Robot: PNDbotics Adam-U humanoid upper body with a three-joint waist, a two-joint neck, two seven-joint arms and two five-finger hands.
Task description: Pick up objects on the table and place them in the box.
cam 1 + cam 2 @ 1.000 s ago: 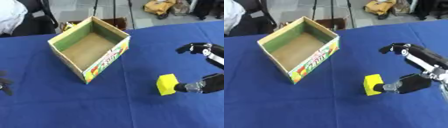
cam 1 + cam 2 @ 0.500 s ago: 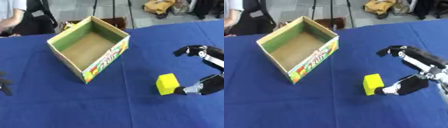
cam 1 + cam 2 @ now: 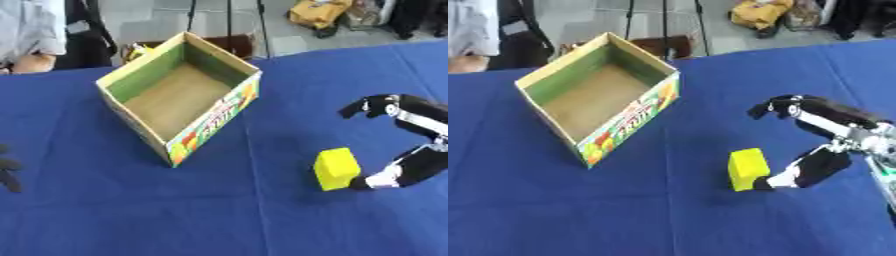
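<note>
The yellow block stands on the blue table, right of the empty cardboard box, nothing between them. The right hand is spread, thumb tip still short of the block's near right side, fingers arched well above. The left hand barely shows far left of the box; its fingers cannot be told.

A: Lighting even and bright, diffuse from overhead. No glare on the blue tabletop.

B: Shadows soft: a faint one under the yellow block, a darker one along the cardboard box base. Both eye views are soft overall; right robot hand edges are smeared.
</note>
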